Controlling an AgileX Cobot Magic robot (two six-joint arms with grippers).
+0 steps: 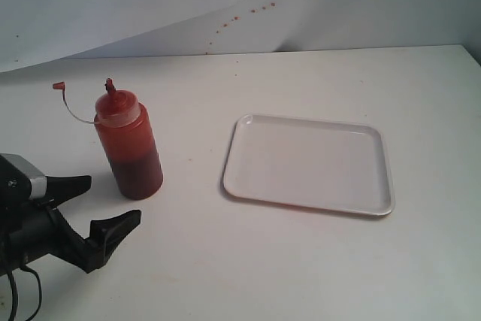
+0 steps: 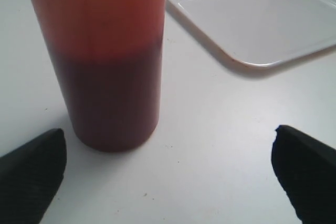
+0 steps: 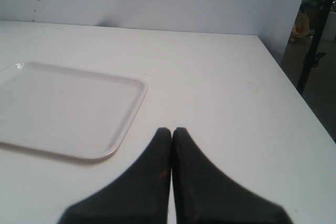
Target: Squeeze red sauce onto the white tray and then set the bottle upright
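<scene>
The bottle is seen upright on the table, nozzle pointed up; the left pincer is spread empty beside it, the right pincer clenched.

A white table carries two things: the white tray, lying flat, and the bottle, standing upright well apart from the tray, to its left in the exterior view. The bottle's red tip cap hangs out on the side away from the tray. A faint reddish line along the tray's near rim may be a stain.
</scene>
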